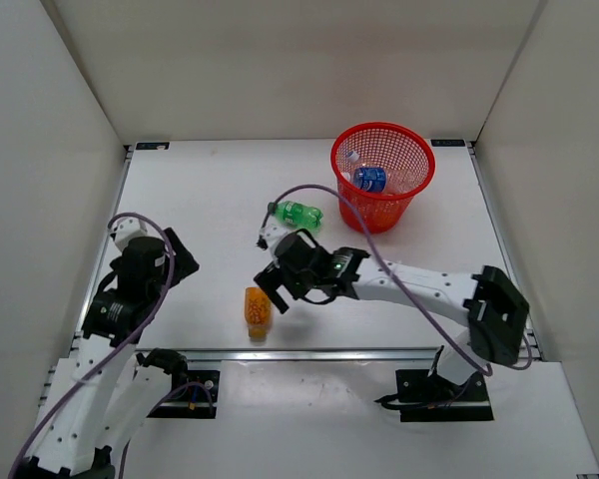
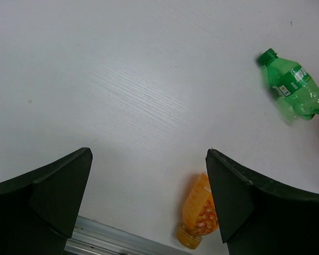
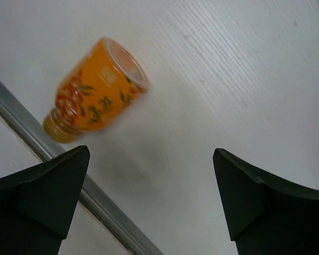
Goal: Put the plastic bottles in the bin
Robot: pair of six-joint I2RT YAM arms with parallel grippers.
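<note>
White table (image 1: 210, 190) holds the red mesh bin (image 1: 379, 212) at far right, 1 blue-labelled bottle (image 1: 369, 180) inside. Both claws are released: right gripper (image 3: 151, 159) hangs beside the orange bottle (image 3: 98, 98) by the front rail (image 3: 106, 212), left gripper (image 2: 149, 159) well apart. The green bottle (image 1: 299, 214) lies near the bin.

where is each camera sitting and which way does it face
top: above and behind the arms, looking down on the table; left arm and right arm show, with the bin at the far side.
left wrist: on the left arm, looking down past the open left gripper; its jaws fill both lower corners, green bottle beyond.
right wrist: on the right arm, looking down past the open right gripper; its jaws fill both lower corners, rail at lower left.
shared: the orange bottle is in all three views.
</note>
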